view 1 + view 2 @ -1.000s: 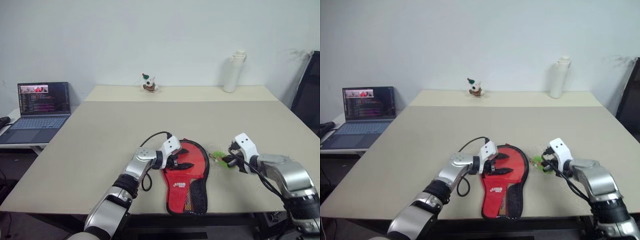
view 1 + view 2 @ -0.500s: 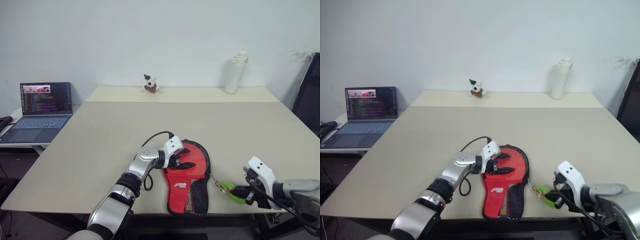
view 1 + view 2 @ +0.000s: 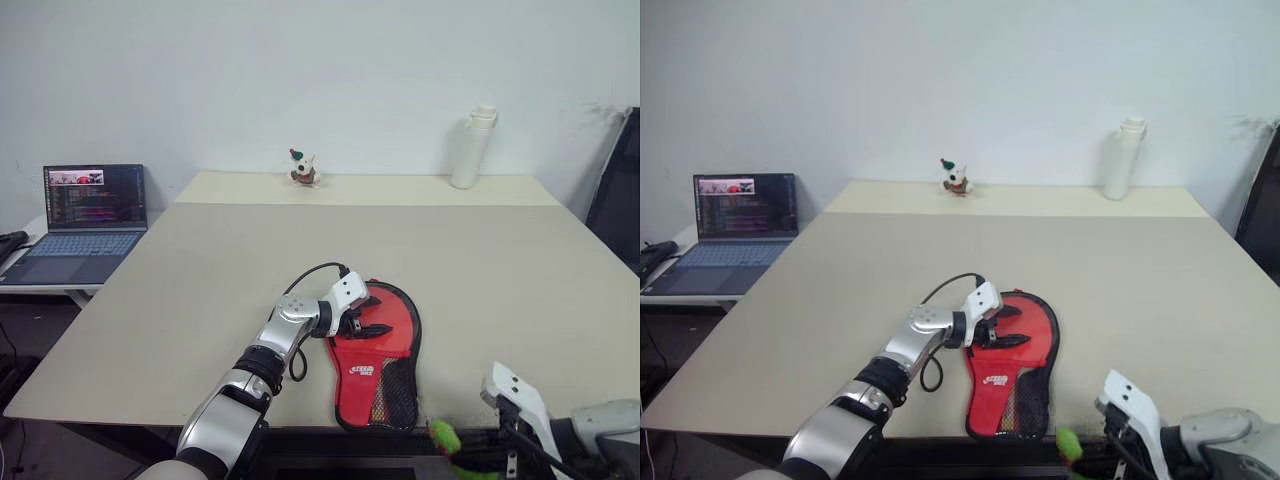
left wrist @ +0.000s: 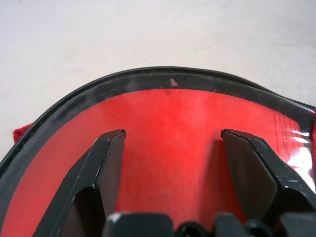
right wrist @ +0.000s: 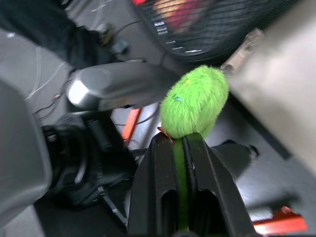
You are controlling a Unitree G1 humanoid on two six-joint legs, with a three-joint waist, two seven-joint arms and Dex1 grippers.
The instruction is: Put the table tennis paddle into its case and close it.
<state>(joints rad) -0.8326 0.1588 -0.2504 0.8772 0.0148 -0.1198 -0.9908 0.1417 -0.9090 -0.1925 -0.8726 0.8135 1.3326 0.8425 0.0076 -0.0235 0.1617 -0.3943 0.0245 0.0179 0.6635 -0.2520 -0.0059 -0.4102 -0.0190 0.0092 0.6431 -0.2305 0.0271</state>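
The case [image 3: 375, 360] lies flat near the table's front edge, red side up, with its logo and mesh pocket toward me. My left gripper [image 3: 365, 322] rests on its round head. Its fingers [image 4: 106, 168] are spread open on the red face inside the black zip edge [image 4: 163, 76]. My right gripper [image 5: 180, 140] is shut on the fuzzy green charm [image 5: 195, 101]. It holds the charm [image 3: 443, 436] just past the table's front edge, right of the case's handle end. The table tennis paddle is hidden.
An open laptop [image 3: 85, 215] sits on a side table at the far left. A small figurine [image 3: 301, 168] and a white bottle [image 3: 472, 147] stand along the back of the table [image 3: 200, 260]. A dark chair [image 3: 620, 190] is at the right edge.
My right gripper has drawn the green charm from beside the case's head back along its right side to the table's front edge. The left gripper has stayed on the case.
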